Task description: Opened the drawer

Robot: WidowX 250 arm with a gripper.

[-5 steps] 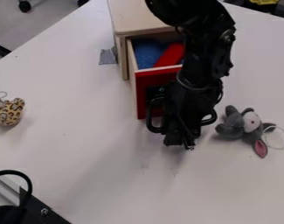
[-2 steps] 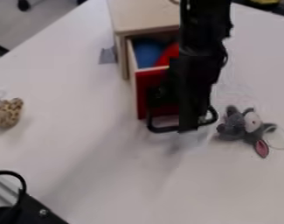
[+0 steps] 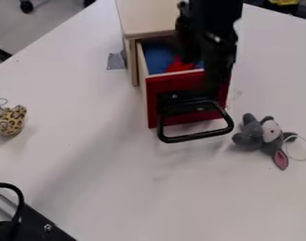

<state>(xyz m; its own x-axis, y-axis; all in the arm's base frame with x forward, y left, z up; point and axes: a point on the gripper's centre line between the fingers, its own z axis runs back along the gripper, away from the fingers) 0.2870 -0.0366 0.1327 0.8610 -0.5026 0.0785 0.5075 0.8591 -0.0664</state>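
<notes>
Drawer (image 3: pixel 171 84) open | handle (image 3: pixel 197 138) below fingers (image 3: pixel 212 84), contact unclear | fingers' state: can't be made out

A big, flat, smooth white table (image 3: pixel 243 202) takes up most of the space. Its left side makes a long slanted line, and its far edge slopes down toward the right. Past the left side is a plain grey floor (image 3: pixel 48 28). Two small, round black wheels sit on it near the top, well apart, a left one (image 3: pixel 26 6) and a right one (image 3: pixel 88 2). Lower down, at the far left, a dark bar (image 3: pixel 0 53) pokes in. Behind the far right edge is something black (image 3: pixel 300 9), with a bright yellow thing (image 3: pixel 283 2) by it. Soft light makes a blurry grey shadow across the white top.
</notes>
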